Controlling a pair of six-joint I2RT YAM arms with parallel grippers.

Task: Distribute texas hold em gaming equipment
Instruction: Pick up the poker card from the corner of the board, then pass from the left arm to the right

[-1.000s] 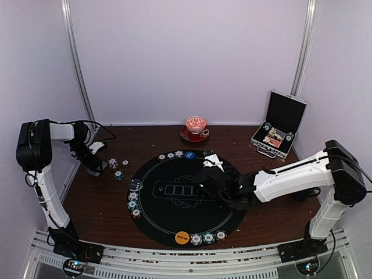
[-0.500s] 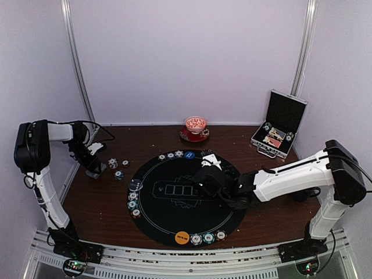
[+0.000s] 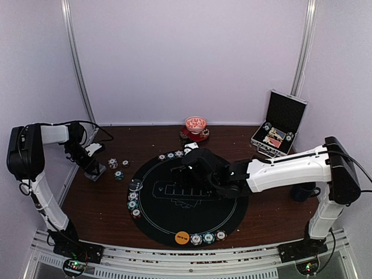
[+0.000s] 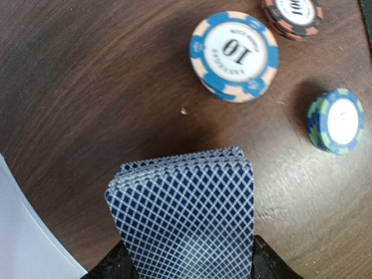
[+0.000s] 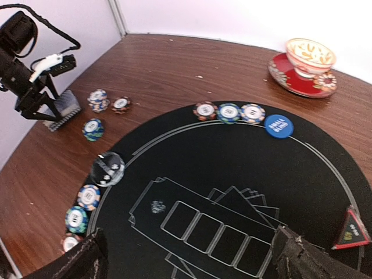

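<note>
- Top view: left gripper (image 3: 92, 167) sits at the left edge of the table (image 3: 273, 215), clamped on the deck of cards (image 3: 99, 170). The deck is off the round black mat (image 3: 192, 218).
- Three loose chips (image 3: 118, 174) lie on bare wood between the deck and the mat.
- Right gripper (image 3: 185, 167) hangs over the far-left part of the mat; jaw state not readable from this view.
- Mat rim: far chip row (image 3: 170, 156) at the far edge. Clear disc (image 3: 135, 185) at the left edge with three chips just nearer. Orange disc (image 3: 182, 237) at the near edge with three chips to its right.
- Open case (image 3: 279, 125) at back right, red saucer with cup (image 3: 196, 131) behind the mat.
- Left wrist view: blue lattice card backs fill the lower middle, with the black fingers (image 4: 110, 267) pressed on both sides of the deck, so it is gripped. Can't tell if the deck's end touches the wood.
- Beyond the deck: "10" chip stack (image 4: 234, 55), blue-green chip (image 4: 336, 120) to its right, dark "100" chip (image 4: 292, 14) at the top edge. All are apart from the cards.
- Right wrist view: right jaws spread wide with nothing between them, only mat below.
- Blue disc (image 5: 278, 126) lies just right of the far chip row. The left gripper with the deck shows far left on the wood.
</note>
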